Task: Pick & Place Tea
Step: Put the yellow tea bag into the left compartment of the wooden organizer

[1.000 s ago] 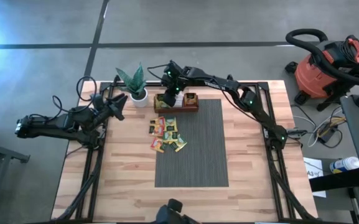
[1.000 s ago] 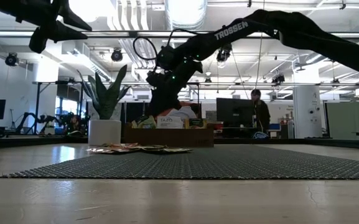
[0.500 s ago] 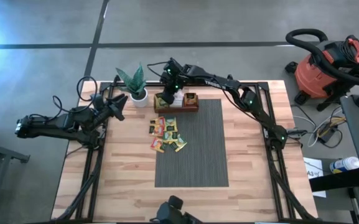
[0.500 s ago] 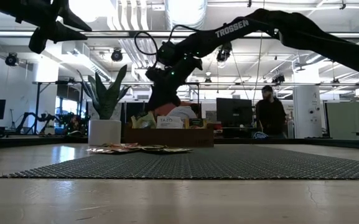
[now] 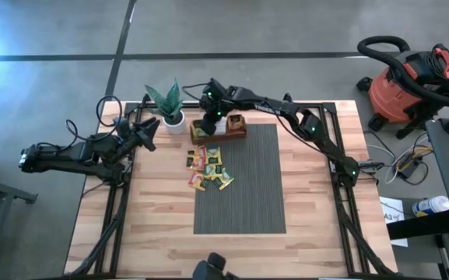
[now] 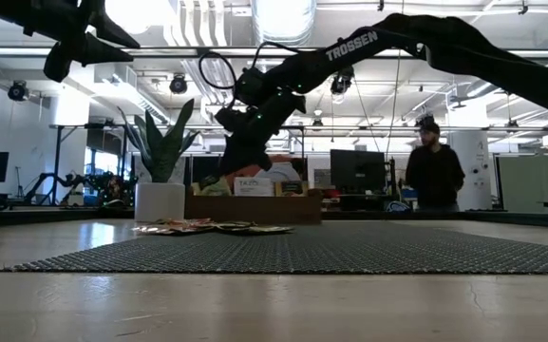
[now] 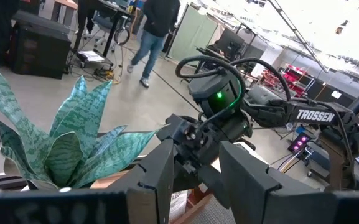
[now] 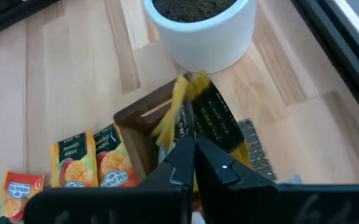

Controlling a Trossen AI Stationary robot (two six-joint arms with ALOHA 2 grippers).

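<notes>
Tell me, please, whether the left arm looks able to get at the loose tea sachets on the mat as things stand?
Probably yes: the left gripper waits beside the plant, nothing lies between it and the sachets, and the right gripper is over the tray.

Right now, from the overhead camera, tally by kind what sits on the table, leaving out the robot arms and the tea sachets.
Dark grey ribbed rectangular mat: 1
Long brown wooden compartment tray: 1
Green spiky plant in a round white pot: 1
Total: 3
</notes>
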